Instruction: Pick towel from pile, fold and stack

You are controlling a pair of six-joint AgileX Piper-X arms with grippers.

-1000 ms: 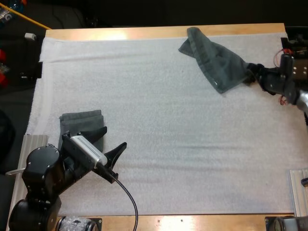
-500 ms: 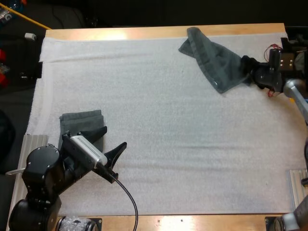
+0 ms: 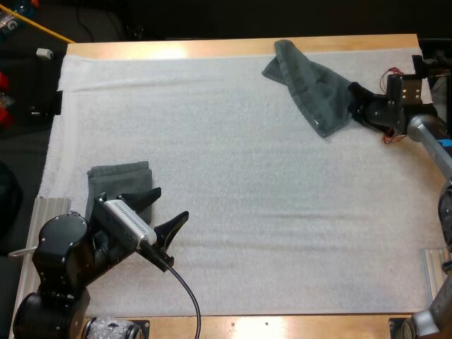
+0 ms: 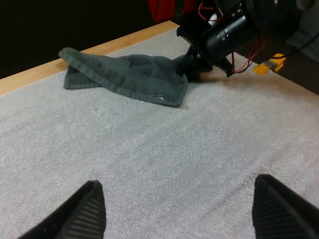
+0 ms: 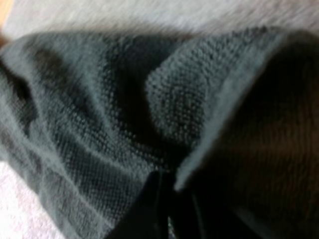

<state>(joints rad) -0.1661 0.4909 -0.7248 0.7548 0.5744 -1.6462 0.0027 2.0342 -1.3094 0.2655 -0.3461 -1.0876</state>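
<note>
White mat point(image 3: 233, 212) over a wooden table point(image 3: 212, 48): the crumpled towel point(image 3: 311, 88) lay bunched against my right claw point(image 3: 359, 104), which pinched the edge nearest it. A folded towel point(image 3: 120, 176) sat just beside my left claw point(image 3: 171, 202), its fingers spread on nothing. Lifting well, I judged, meant a deep pinch and a slow, high raise.

A white mat point(image 3: 247, 183) covers the wooden table point(image 3: 212, 48) (one crumpled towel point(image 3: 311, 88), one folded towel point(image 3: 120, 176) on it).

Dark grey-green crumpled towel point(image 3: 311, 93) and folded towel point(image 3: 121, 178); white mat point(image 3: 240, 205).
</note>
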